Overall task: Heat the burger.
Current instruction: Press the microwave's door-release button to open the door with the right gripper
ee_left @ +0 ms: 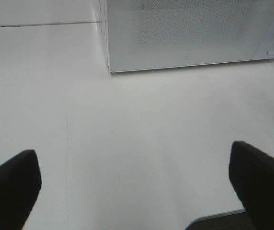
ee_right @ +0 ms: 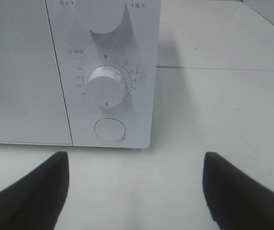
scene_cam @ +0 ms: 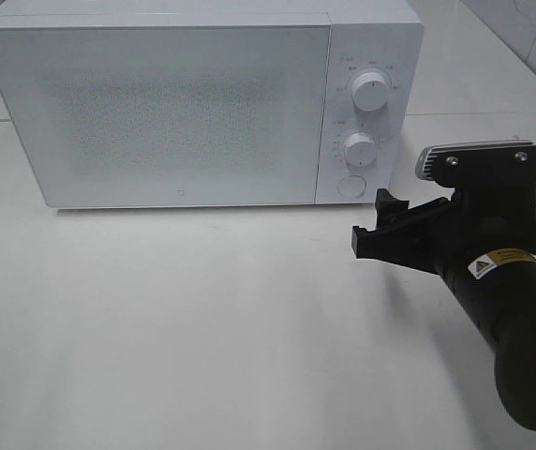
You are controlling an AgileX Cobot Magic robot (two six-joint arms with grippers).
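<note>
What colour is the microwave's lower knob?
The knob is white; clearest in right wrist view.

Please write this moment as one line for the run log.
microwave door: shut | burger: not visible | left gripper: open, over table | right gripper: open, facing lower dial

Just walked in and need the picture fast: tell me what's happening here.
Nothing is being held. The white microwave stands on the table with its door shut. The right end effector, open and empty, faces the control panel near the lower dial and round button. The left end effector, open too, hovers over the table in front of the microwave's left end. No burger is in view.
</note>
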